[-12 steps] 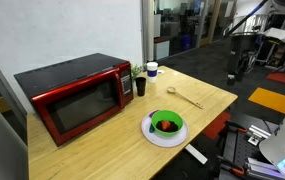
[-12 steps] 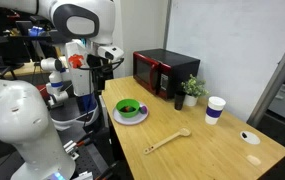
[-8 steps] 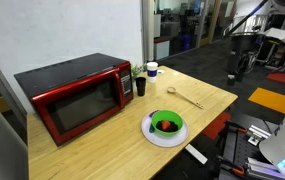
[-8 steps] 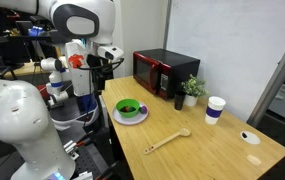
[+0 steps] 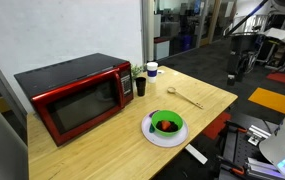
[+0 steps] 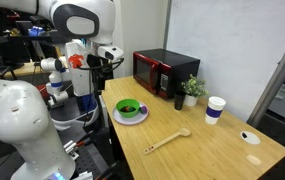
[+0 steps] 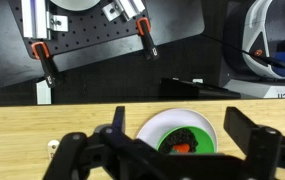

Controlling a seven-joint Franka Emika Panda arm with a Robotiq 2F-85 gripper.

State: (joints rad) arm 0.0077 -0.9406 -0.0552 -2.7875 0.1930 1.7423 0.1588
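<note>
Tabletop: free room and obstacles.
Microwave [image 5: 77, 95] takes up one end of the table [image 5: 210, 100] and is the tallest block. Plant [image 6: 191, 90] stands just beside it and cup [image 6: 215, 109] near the plant, both upright on the wall side. Bowl [image 5: 166, 124] on plate [image 5: 150, 136] sits low at the opposite edge, reachable from above; in the wrist view the gripper covers part of it. Spoon [image 5: 187, 98] lies flat mid-table, passable overhead. Bare wood between plate and microwave, between spoon and cup, and around a small disc [image 6: 250, 137] at the other end.
</note>
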